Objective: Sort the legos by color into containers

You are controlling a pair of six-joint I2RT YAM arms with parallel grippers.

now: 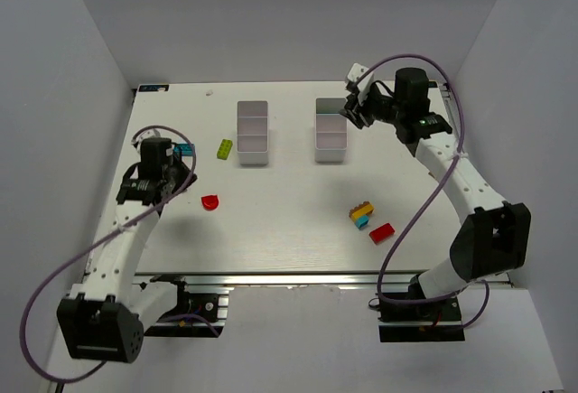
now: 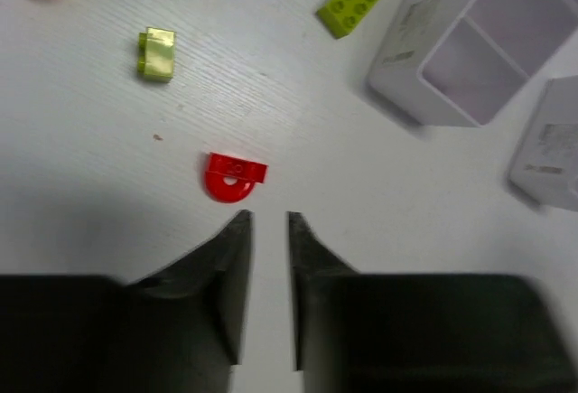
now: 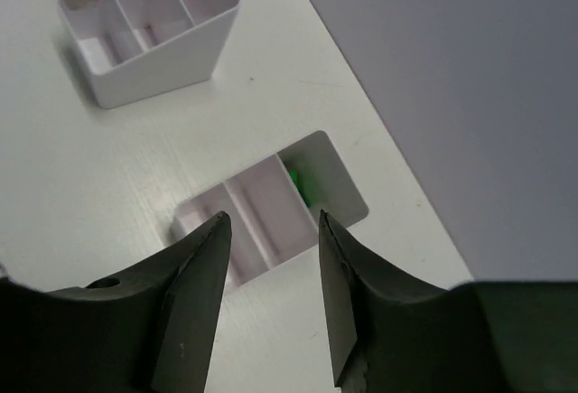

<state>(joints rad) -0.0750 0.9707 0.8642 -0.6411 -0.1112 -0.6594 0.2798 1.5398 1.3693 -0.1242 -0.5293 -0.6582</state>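
From above, we see 2 white bins side by side at the far middle of the table (image 1: 289,230): the left bin (image 1: 254,160) and the right bin (image 1: 330,156). The left bin's visible compartments show bare white floors. The right gripper (image 1: 352,111) hangs over the right bin's far end. The left gripper (image 1: 179,182) sits near the table's left edge, with a rounded red brick (image 1: 210,202) near it and a lime brick (image 1: 223,148) just beside the left bin. A small brick cluster (image 1: 362,215) and a red brick (image 1: 381,233) lie front right.

At the left wrist, the fingers (image 2: 226,266) stand nearly together, a thin gap between them with nothing in it. The rounded red brick (image 2: 235,177) lies just beyond their tips. The left bin (image 2: 406,59) shows 2 bare compartments.

At the right wrist, the jaws are spread, holding nothing, above the right bin (image 3: 341,181), whose end compartment holds 1 green brick (image 3: 298,185). The left bin (image 3: 163,72) shows 3 bare compartments.
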